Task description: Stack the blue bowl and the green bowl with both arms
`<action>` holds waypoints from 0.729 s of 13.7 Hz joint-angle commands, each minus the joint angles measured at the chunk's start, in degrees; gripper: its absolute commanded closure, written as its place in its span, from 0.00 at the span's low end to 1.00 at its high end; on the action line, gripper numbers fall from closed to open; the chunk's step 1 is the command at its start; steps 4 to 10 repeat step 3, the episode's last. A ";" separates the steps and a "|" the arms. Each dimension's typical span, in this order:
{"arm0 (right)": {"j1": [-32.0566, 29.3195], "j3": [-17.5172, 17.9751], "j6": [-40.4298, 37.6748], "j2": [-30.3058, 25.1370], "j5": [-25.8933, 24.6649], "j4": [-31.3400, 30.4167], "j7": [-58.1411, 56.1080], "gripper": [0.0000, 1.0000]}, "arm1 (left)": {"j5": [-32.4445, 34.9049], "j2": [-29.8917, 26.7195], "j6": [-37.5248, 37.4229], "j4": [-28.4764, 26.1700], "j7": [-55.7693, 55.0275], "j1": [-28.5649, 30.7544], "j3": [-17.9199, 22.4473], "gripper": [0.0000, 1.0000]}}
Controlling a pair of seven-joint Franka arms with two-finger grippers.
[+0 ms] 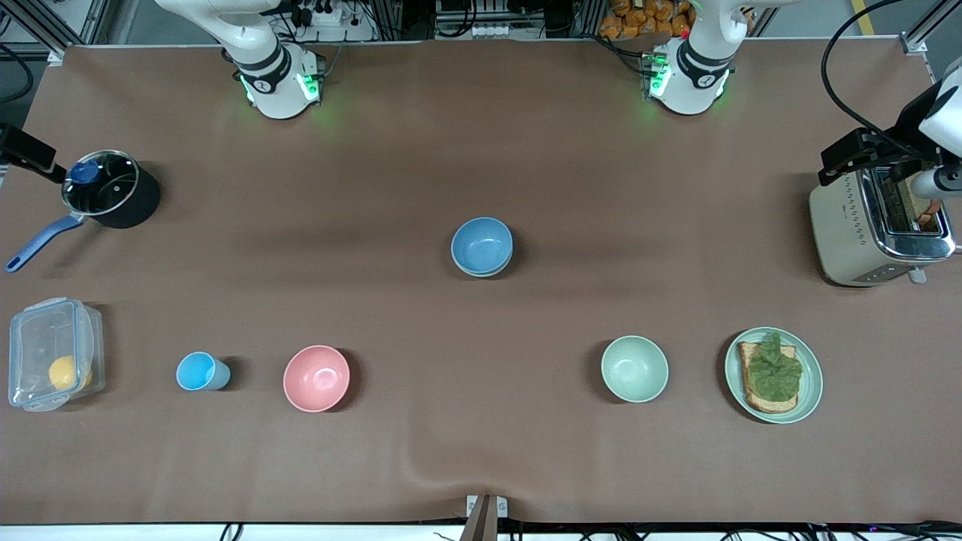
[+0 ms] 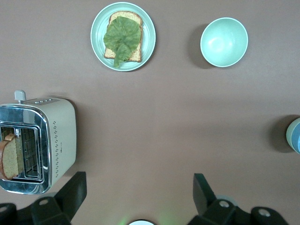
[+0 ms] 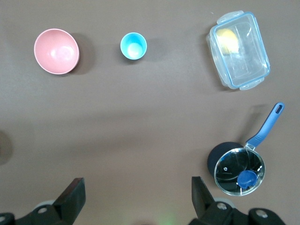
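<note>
The blue bowl (image 1: 482, 242) stands upright near the middle of the table, nested in the green bowl (image 1: 485, 273), of which only a dull greenish rim shows beneath it. The left wrist view catches this stack at its edge: blue bowl (image 2: 297, 140), green bowl (image 2: 289, 135). My left gripper (image 2: 139, 188) hangs high over the table beside the toaster, open and empty. Over the bare cloth by the black pot, my right gripper (image 3: 136, 192) also hangs high, open with nothing between its fingers. Neither gripper is close to the stack.
Toward the left arm's end stand a toaster (image 1: 872, 229) with bread in it, a mint plate (image 1: 810, 391) with toast and lettuce, and a pale mint bowl (image 1: 634, 368). Toward the right arm's end stand a pink bowl (image 1: 316, 378), light-blue cup (image 1: 200, 371), clear lidded box (image 1: 52, 353) and lidded pot (image 1: 113, 191).
</note>
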 commanded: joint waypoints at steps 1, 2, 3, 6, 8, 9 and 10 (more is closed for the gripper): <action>1.23 -0.85 0.30 0.23 0.18 0.39 0.01 0.00 | 1.32 -0.17 0.26 0.43 1.48 -0.09 -0.36 0.00; 1.23 -0.85 0.38 0.32 0.18 0.39 0.01 0.00 | 1.06 -0.17 0.18 0.61 1.57 0.00 -0.36 0.00; 1.23 -0.85 0.47 0.32 0.18 0.30 0.01 0.00 | 0.97 -0.17 0.17 0.52 1.57 0.08 -0.36 0.00; 1.23 -0.85 0.47 0.32 0.18 0.30 0.01 0.00 | 0.97 -0.17 0.17 0.52 1.57 0.08 -0.36 0.00; 1.23 -0.85 0.47 0.32 0.18 0.30 0.01 0.00 | 0.97 -0.17 0.17 0.52 1.57 0.08 -0.36 0.00; 1.23 -0.85 0.47 0.32 0.18 0.30 0.01 0.00 | 0.97 -0.17 0.17 0.52 1.57 0.08 -0.36 0.00; 1.23 -0.85 0.47 0.32 0.18 0.30 0.01 0.00 | 0.97 -0.17 0.17 0.52 1.57 0.08 -0.36 0.00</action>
